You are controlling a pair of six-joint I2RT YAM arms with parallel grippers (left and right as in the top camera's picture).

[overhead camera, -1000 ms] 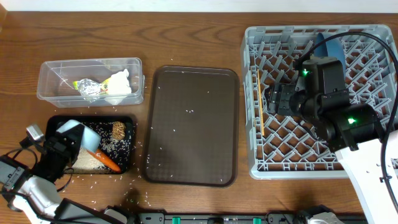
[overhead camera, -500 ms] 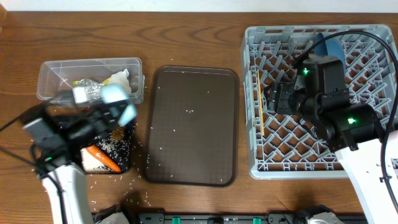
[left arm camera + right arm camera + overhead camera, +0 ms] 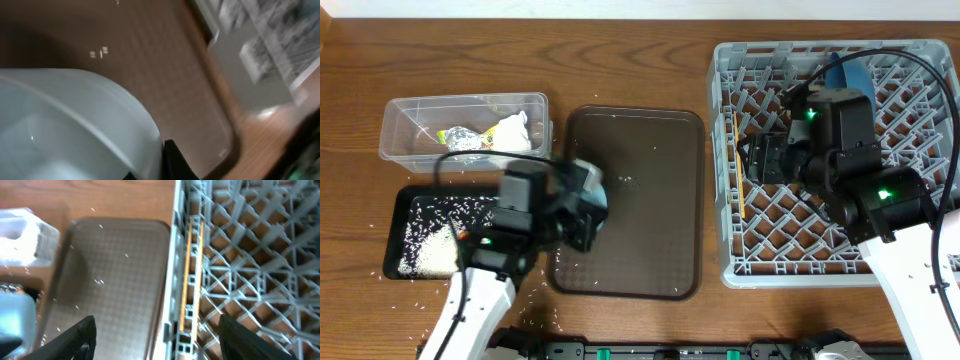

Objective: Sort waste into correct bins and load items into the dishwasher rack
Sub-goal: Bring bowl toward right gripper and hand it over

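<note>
My left gripper (image 3: 582, 212) is shut on the rim of the light-blue bowl (image 3: 595, 190) and holds it over the left edge of the brown serving tray (image 3: 640, 230). In the left wrist view the bowl's white inside (image 3: 65, 125) fills the lower left. The black tray (image 3: 410, 215) holds a heap of white rice (image 3: 432, 255). The clear box (image 3: 395, 115) holds a silver wrapper (image 3: 460, 138) and white tissue (image 3: 510, 135). My right gripper (image 3: 757, 160) is open and empty above the left side of the grey rack (image 3: 910, 90); the blue plate (image 3: 847, 72) stands at the rack's back. The carrot and the brown lump are hidden.
Loose rice grains lie on the brown tray and on the table around the black tray. A yellow strip (image 3: 191, 275) runs along the rack's left wall. In the right wrist view the brown tray (image 3: 115, 270) lies left of the rack (image 3: 250, 265).
My left arm has swung rightward from the black tray, carrying the bowl to the brown tray's left edge. Rice now lies heaped in the black tray. The right arm barely moved.
</note>
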